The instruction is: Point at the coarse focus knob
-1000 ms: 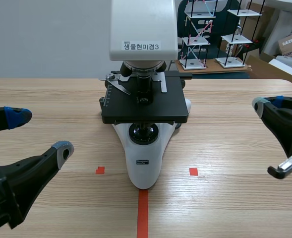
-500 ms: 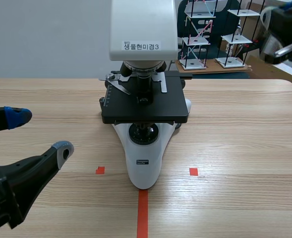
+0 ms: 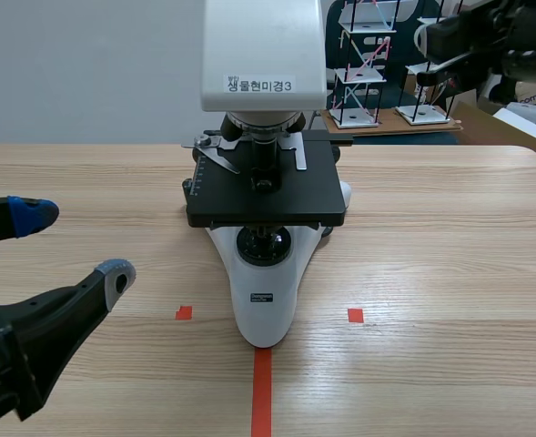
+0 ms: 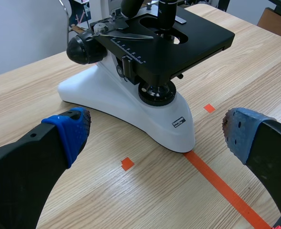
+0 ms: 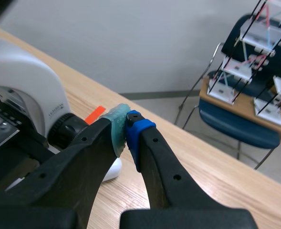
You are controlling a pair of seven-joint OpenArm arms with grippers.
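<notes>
One microscope stood on one tabletop. There were two claws, the left claw and the right claw, each with two fingers. The tape marks were two small squares and one line. Behind stood two tiered stick models and one blue chair.

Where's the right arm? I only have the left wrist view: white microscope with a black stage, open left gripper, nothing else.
Observer: Scene view shows the black right arm high on the robot's right, well above the light wooden table.
Operator: Its gripper open?
Observer: No. In the right wrist view the right gripper is shut, pads meeting, holding nothing.
Operator: Near a knob?
Observer: A black ribbed knob on the white microscope's side appears close beside its fingertips. I cannot tell if they touch.
</notes>
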